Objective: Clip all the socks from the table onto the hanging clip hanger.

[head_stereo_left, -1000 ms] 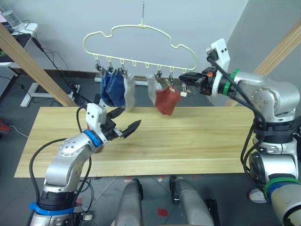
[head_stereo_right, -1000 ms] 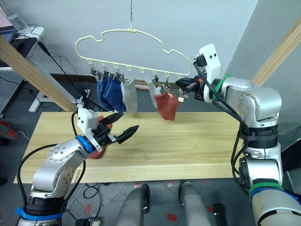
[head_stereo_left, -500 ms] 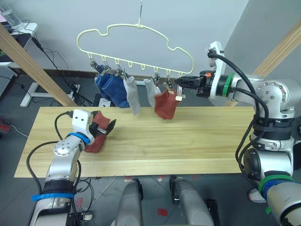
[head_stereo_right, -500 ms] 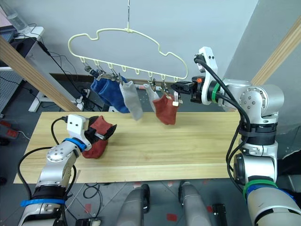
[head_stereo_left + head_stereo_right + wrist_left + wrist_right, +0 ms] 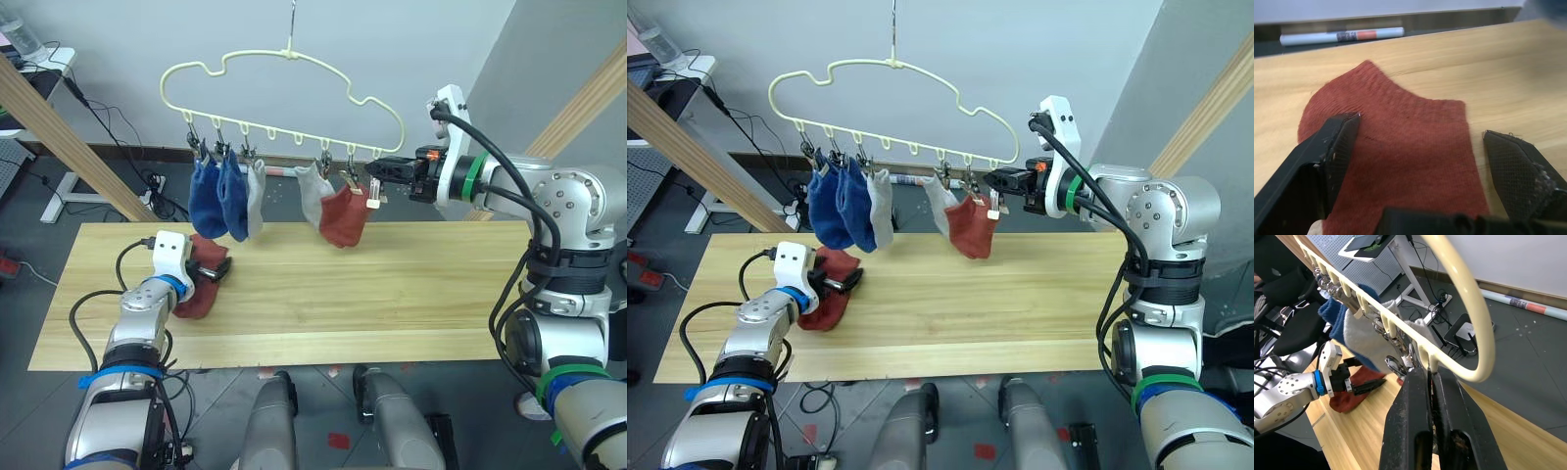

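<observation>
While the left gripper (image 5: 1415, 147) rests low over the table (image 5: 392, 294) near its left end, its two black fingers (image 5: 1334, 147) stand spread apart on either side of a rust-red sock (image 5: 192, 290), one pad touching the cloth and the other just beside the sock's edge on bare wood, so nothing is pinched between them. That sock lies flat on the planks, close to the left edge and about midway between front and back (a white marker-like tube (image 5: 1342, 35) lies beyond the table's far edge in the left wrist view). Above the table's back edge hangs the pale yellow clip hanger (image 5: 284, 88) from its top hook. Clipped along its lower row, from the left, are two blue socks (image 5: 217, 199) side by side, then a light grey sock (image 5: 255, 196) touching the second blue one, then after a gap another light grey sock (image 5: 312, 192), and a second rust-red sock (image 5: 343, 217) overlapping it. At the hanger's right end the right gripper (image 5: 1430, 387) reaches in level, its fingers pressed together around the small metal clip (image 5: 372, 193) that hangs just right of the red sock, below the curved wire of the frame.
</observation>
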You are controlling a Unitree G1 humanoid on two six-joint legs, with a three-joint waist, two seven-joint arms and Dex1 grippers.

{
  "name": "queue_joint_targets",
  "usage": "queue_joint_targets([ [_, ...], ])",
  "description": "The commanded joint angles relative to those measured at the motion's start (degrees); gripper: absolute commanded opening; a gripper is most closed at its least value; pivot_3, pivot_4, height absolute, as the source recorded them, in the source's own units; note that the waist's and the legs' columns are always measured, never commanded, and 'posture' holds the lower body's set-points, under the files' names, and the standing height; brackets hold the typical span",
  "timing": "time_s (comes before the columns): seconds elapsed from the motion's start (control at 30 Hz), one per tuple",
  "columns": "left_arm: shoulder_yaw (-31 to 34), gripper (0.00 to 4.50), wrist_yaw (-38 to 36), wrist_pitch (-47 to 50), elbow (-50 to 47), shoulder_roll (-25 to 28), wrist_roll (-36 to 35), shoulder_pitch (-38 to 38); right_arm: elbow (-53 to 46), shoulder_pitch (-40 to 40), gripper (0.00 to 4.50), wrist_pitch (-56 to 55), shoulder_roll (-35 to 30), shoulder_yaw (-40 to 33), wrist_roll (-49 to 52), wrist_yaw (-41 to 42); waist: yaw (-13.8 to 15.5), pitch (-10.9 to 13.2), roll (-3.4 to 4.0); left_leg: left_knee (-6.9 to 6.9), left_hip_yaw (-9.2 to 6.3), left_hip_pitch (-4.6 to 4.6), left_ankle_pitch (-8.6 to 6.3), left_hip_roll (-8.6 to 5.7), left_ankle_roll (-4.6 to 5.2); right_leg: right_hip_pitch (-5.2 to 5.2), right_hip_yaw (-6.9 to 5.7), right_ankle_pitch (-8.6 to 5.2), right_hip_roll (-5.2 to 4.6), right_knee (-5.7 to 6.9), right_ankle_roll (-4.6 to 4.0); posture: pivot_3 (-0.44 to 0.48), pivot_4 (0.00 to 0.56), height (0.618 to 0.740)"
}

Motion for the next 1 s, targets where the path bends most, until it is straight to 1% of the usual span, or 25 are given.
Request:
queue_joint_targets([
  [0.03, 1.1, 4.5, -0.7, 3.1, 1.0, 0.7, -0.8, 0.9, -1.7, 0.4, 0.03, 0.3, -0.4, -0.3, 0.8, -0.4, 0.0, 0.0, 0.0, 0.0, 0.0, 0.01, 0.0, 0.0, 0.0, 0.0, 0.0, 0.0, 0.0, 0.01, 0.0, -0.1, 0.354, 0.74],
  [0.1, 0.5, 4.5, -2.5, 4.1, 0.5, 0.7, -0.8, 1.2, -1.4, 0.3, 0.03, 0.1, -0.5, -0.2, 0.7, -0.4, 0.0, 0.0, 0.0, 0.01, 0.01, 0.01, 0.0, 0.0, 0.0, 0.0, 0.01, 0.0, 0.0, 0.03, 0.0, -0.098, 0.353, 0.74],
  [0.2, 0.1, 3.9, -3.9, 4.6, 0.0, 0.9, -0.6, 1.3, -1.0, 0.0, 0.0, 0.0, -0.4, -0.4, 0.7, -0.5, 0.0, 0.0, 0.0, 0.02, 0.01, 0.02, 0.0, -0.01, 0.0, 0.01, 0.01, 0.0, 0.0, 0.04, 0.0, -0.095, 0.35, 0.74],
  [0.27, -0.2, 3.37, -4.2, 3.9, -0.5, 1.0, -0.1, 1.4, -1.0, 0.1, 0.0, -0.3, -0.4, -0.2, 0.6, -0.5, 0.0, 0.0, 0.0, 0.02, 0.01, 0.02, 0.0, -0.01, 0.0, 0.01, 0.01, 0.0, 0.0, 0.04, 0.0, -0.091, 0.349, 0.74],
  [0.37, -0.8, 2.42, -4.4, 3.4, -1.7, 1.1, 0.8, 1.7, -0.8, 0.2, 0.0, -0.4, -0.4, -0.2, 0.6, -0.5, 0.0, 0.0, 0.0, 0.02, 0.01, 0.01, 0.0, -0.02, 0.0, 0.01, 0.01, 0.0, -0.01, 0.03, 0.0, -0.088, 0.346, 0.74],
  [0.5, -1.5, 1.35, -5.2, 2.6, -4.6, 1.2, 1.3, 2.9, -0.5, 0.1, 0.0, -0.6, 0.1, -0.4, 0.6, -0.8, 0.0, 0.0, 0.0, 0.01, 0.01, 0.01, 0.0, -0.02, 0.0, 0.01, 0.02, 0.0, -0.02, 0.02, 0.0, -0.081, 0.34, 0.74],
  [0.57, -2.6, 0.72, -5.6, -0.1, -7.6, 0.5, 2.0, 5.0, -0.4, 0.3, 0.0, -1.2, 0.2, -0.2, 0.4, -0.9, 0.0, 0.0, 0.0, 0.01, 0.01, 0.01, 0.0, -0.01, 0.0, 0.01, 0.01, 0.01, -0.01, 0.03, -0.01, -0.081, 0.336, 0.74],
  [0.63, -3.7, 0.11, -6.9, -2.2, -12.9, -0.1, 1.9, 7.8, -0.2, 0.3, 0.0, -1.6, 0.2, -0.1, 0.3, -1.0, 0.0, 0.0, 0.0, 0.0, 0.02, 0.01, 0.0, -0.01, 0.0, 0.01, 0.03, 0.01, -0.02, 0.02, -0.01, -0.081, 0.331, 0.74],
  [0.67, -4.4, 0.02, -8.3, -2.9, -17.0, -0.4, 1.5, 9.7, 0.0, 0.2, 0.0, -1.5, 0.4, -0.4, 0.4, -1.2, 0.0, 0.0, 0.0, -0.01, 0.03, 0.01, 0.0, -0.01, 0.0, 0.01, 0.03, 0.02, -0.03, 0.0, -0.03, -0.08, 0.331, 0.74],
  [0.77, -5.6, 0.02, -11.1, -3.6, -26.6, -0.8, -0.1, 14.3, 0.3, 0.1, 0.0, -1.1, 0.7, -1.2, 0.8, -1.8, 0.1, 0.0, 0.0, -0.03, 0.04, 0.0, 0.0, -0.01, 0.0, 0.0, 0.02, 0.11, -0.07, -0.01, -0.18, -0.079, 0.329, 0.74],
  [0.83, -7.4, 0.02, -14.4, -5.2, -36.4, -0.3, -1.2, 18.8, 0.6, 0.2, 0.0, -0.6, 0.8, -1.6, 0.9, -2.2, 0.1, 0.0, 0.0, -0.02, 0.02, -0.01, 0.0, -0.01, -0.01, 0.0, 0.0, 0.11, -0.08, -0.01, -0.18, -0.078, 0.326, 0.74],
  [0.9, -8.3, 0.02, -16.4, -6.0, -43.9, -0.4, -2.4, 21.7, 1.2, 0.1, 0.0, -0.1, 1.1, -2.3, 0.6, -3.2, 0.1, 0.0, 0.0, -0.03, 0.04, -0.01, 0.0, -0.01, 0.0, 0.0, 0.04, 0.1, -0.08, -0.01, -0.16, -0.079, 0.321, 0.74],
  [1.0, -10.1, 0.02, -17.4, -11.4, -51.4, -1.9, -2.7, 21.3, 3.4, -1.2, 0.0, 2.1, 1.8, -4.4, 0.3, -5.8, 0.2, 0.0, 0.0, -0.01, 0.02, -0.01, 0.0, -0.03, -0.01, 0.01, 0.02, 0.05, -0.09, -0.01, -0.08, -0.083, 0.319, 0.74],
])
